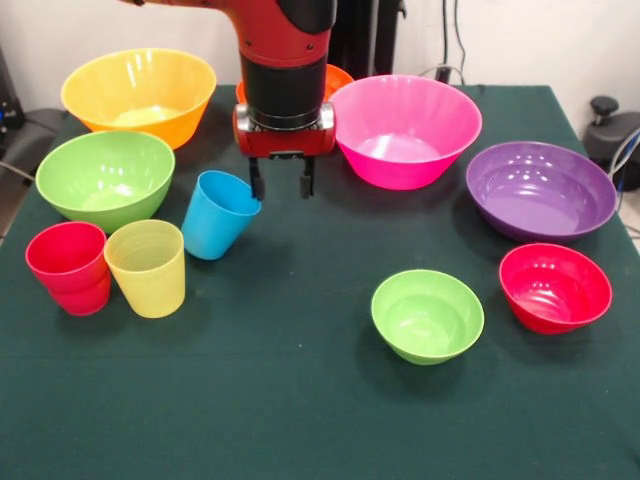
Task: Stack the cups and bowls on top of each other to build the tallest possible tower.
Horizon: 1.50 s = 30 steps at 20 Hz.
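My gripper (281, 186) hangs over the table's far middle with its two fingers apart, holding nothing between them. The blue cup (218, 216) sits tilted just beside it, its rim touching one finger (257, 186). The red cup (69, 267) and pale yellow cup (147, 267) stand upright side by side. The small lime-green bowl (427, 315) stands alone with nothing in it, so no tower shows. The small red bowl (554, 287), purple bowl (540, 190), pink bowl (404, 128), large green bowl (105, 178) and large yellow bowl (138, 95) each sit apart.
The orange bowl (338, 78) is mostly hidden behind the arm, next to the pink bowl. The dark green table cloth (280, 400) runs bare toward the near edge. Dark equipment (612, 130) stands beyond the table's edge by the purple bowl.
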Each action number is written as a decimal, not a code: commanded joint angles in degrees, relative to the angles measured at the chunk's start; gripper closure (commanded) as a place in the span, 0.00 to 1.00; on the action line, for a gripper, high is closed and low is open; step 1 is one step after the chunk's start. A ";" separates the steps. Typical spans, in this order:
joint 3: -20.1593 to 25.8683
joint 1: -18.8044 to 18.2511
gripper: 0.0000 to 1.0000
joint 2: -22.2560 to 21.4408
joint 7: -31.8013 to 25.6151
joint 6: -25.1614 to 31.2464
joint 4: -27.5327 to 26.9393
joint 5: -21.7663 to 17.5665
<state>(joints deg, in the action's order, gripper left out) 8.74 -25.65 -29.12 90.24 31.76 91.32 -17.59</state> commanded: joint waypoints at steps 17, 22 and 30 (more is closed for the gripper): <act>3.80 -2.32 0.00 1.38 -7.80 0.17 -7.11 -11.43; 4.70 -2.71 0.00 1.60 -8.13 1.95 -8.34 -11.47; 3.60 -2.89 0.00 1.71 -8.42 2.67 -8.18 -12.79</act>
<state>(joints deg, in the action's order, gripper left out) 9.01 -28.02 -29.09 90.24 31.77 85.92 -24.56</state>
